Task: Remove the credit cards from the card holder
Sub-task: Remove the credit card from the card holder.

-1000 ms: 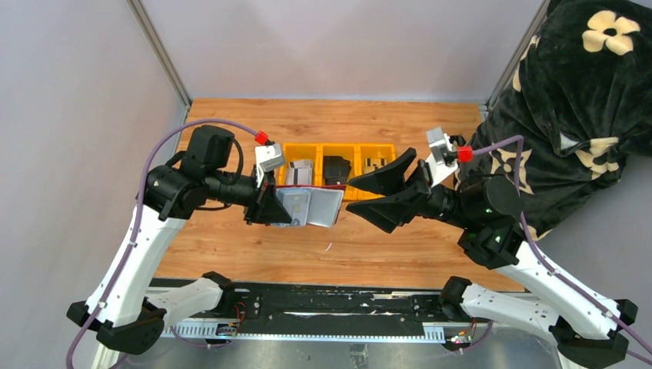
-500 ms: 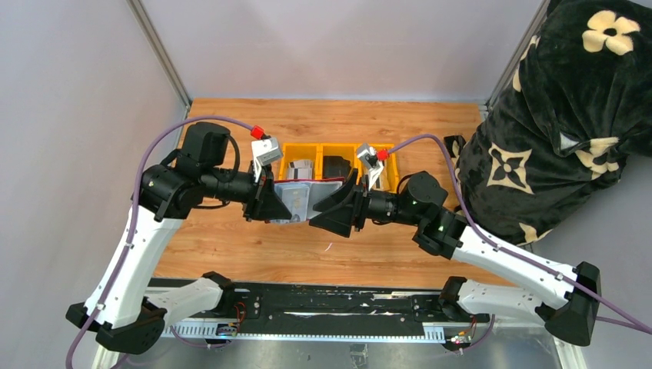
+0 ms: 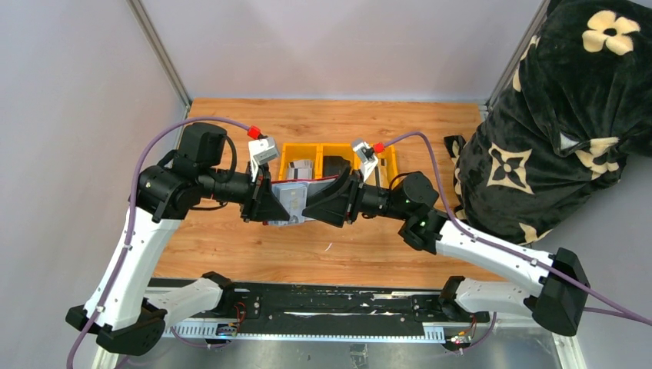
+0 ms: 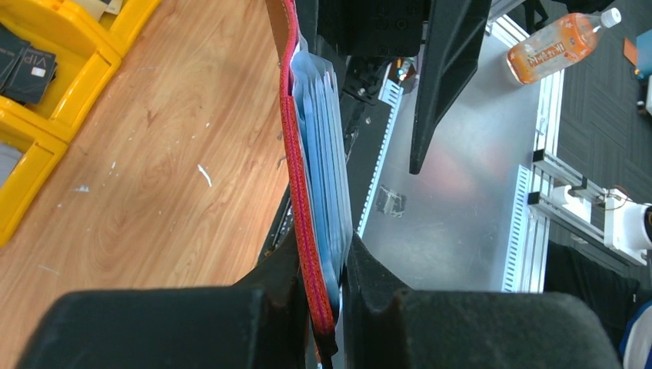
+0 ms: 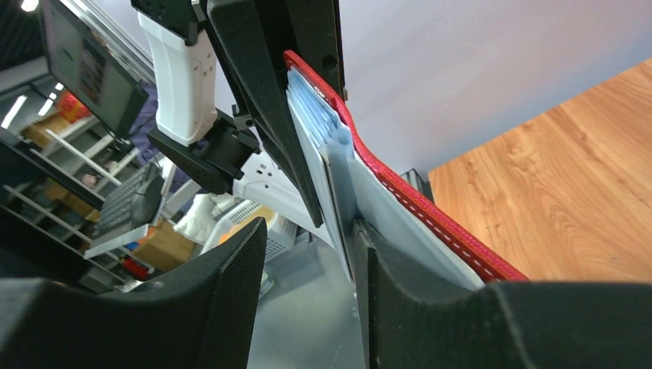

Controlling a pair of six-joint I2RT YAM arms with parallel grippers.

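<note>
Room is tight: my left gripper [image 4: 323, 269] pinches the card holder [image 4: 302, 231] above the table [image 3: 231, 254], credit cards [image 4: 327, 154] inside; my right gripper [image 5: 307, 231], jaws spread, straddles their free edge. Yellow bins [image 3: 338, 145] lie just beyond both.

Showed the card holder [image 3: 296, 201] above the middle of the table [image 3: 231, 246], between the left gripper [image 3: 281, 204] on its left and the right gripper [image 3: 311, 206] on its right. Found its left end pinched in the left gripper, with the cards [image 4: 327, 177] stacked inside against one wall. Found the cards' free edge between the parted jaws of the right gripper, close against one finger [image 5: 430, 323] and apart from the other. Located a three-compartment tray [image 3: 338, 145] on the table just behind the holder, loose cards [image 3: 301, 167] in its left compartment, a wallet-like object [image 3: 335, 165] in the middle one. Placed a bundle [image 3: 561, 115] at the table's right edge.
</note>
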